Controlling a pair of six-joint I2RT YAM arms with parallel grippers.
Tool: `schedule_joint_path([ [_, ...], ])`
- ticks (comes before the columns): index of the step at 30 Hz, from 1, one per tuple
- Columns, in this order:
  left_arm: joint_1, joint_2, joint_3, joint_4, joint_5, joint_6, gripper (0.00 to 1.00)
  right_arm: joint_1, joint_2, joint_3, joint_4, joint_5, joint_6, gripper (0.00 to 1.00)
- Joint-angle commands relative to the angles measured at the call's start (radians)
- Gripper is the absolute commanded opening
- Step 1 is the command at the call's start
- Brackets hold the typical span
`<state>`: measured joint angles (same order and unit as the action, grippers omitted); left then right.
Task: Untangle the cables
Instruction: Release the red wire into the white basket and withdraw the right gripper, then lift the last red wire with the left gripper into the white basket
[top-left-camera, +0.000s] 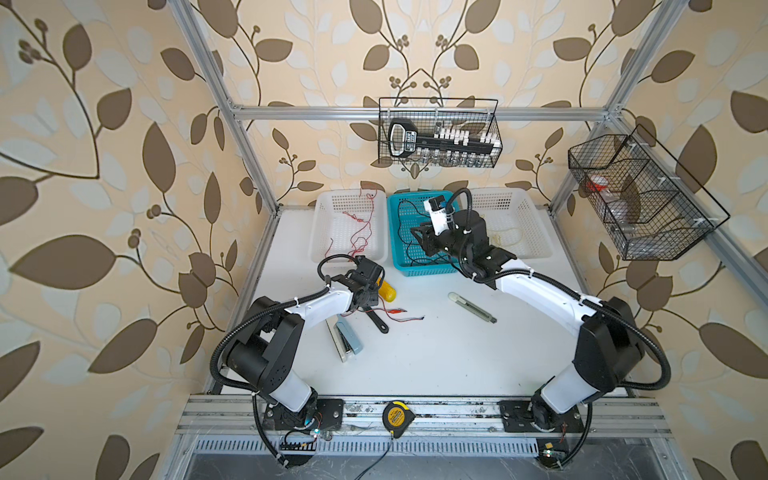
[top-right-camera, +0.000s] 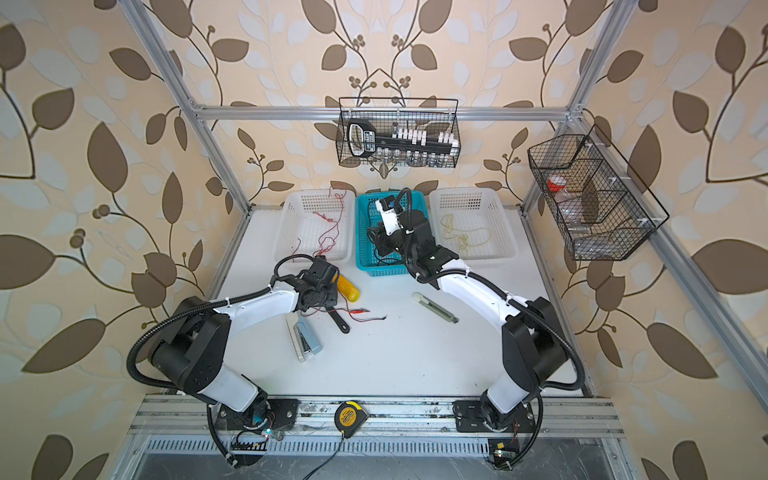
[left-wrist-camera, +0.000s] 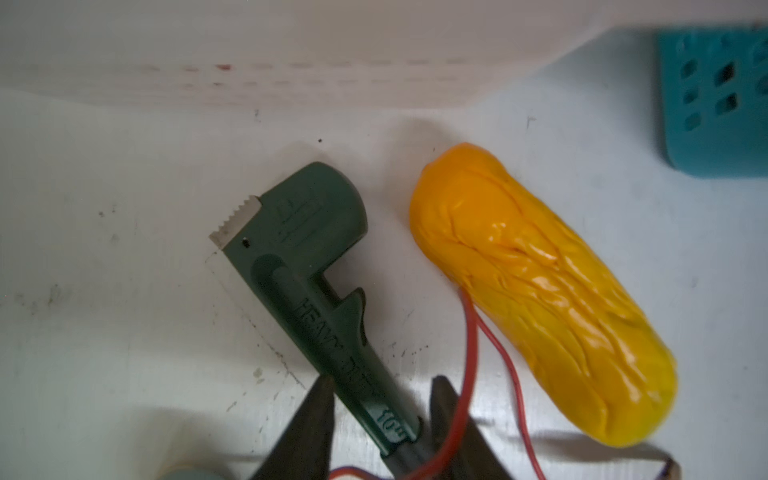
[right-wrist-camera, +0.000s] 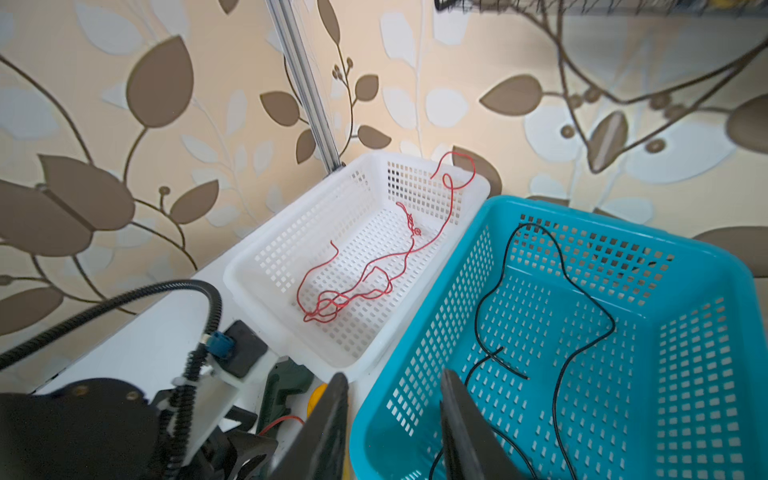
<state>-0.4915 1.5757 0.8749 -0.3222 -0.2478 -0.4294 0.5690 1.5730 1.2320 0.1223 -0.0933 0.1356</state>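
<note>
1. While a red cable (left-wrist-camera: 473, 340) lies loose on the counter (top-left-camera: 436, 353) in front of the blue basket (right-wrist-camera: 436, 332), I have the left fingers (left-wrist-camera: 320, 415) low over it. They stand apart, straddling the wrench (left-wrist-camera: 299, 249) handle. The cable drapes against one finger, and I see nothing clamped.
2. Right fingers (right-wrist-camera: 332, 415) hang apart and empty over the blue basket, where the black cable (right-wrist-camera: 503, 262) lies. I judge it's one colour per basket.
3. Red cables (right-wrist-camera: 328, 305) sit in the left white basket (right-wrist-camera: 266, 266) beside the blue one, and a yellow cable (top-right-camera: 459, 239) in the right white basket (top-right-camera: 469, 203).
4. My next pinch must miss the wrench.
</note>
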Motion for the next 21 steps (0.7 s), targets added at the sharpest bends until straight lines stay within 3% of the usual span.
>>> schedule_joint_path([
  [1,-0.007,0.004,0.036,0.010,0.004,0.001,0.14,-0.002,-0.085,-0.072,0.013,0.029,-0.022,0.37],
  [2,-0.007,0.003,0.036,0.008,0.002,0.000,0.03,-0.004,-0.109,-0.090,0.013,0.038,-0.025,0.37],
  [3,-0.006,0.000,0.038,0.002,-0.004,-0.001,0.00,-0.006,-0.134,-0.108,0.008,0.052,-0.026,0.37],
  [9,-0.008,-0.096,0.044,-0.053,-0.029,0.002,0.00,-0.023,-0.256,-0.202,-0.043,0.132,-0.024,0.38],
  [21,-0.008,-0.522,0.154,-0.203,-0.043,0.047,0.00,-0.069,-0.403,-0.330,-0.140,0.197,-0.011,0.38],
])
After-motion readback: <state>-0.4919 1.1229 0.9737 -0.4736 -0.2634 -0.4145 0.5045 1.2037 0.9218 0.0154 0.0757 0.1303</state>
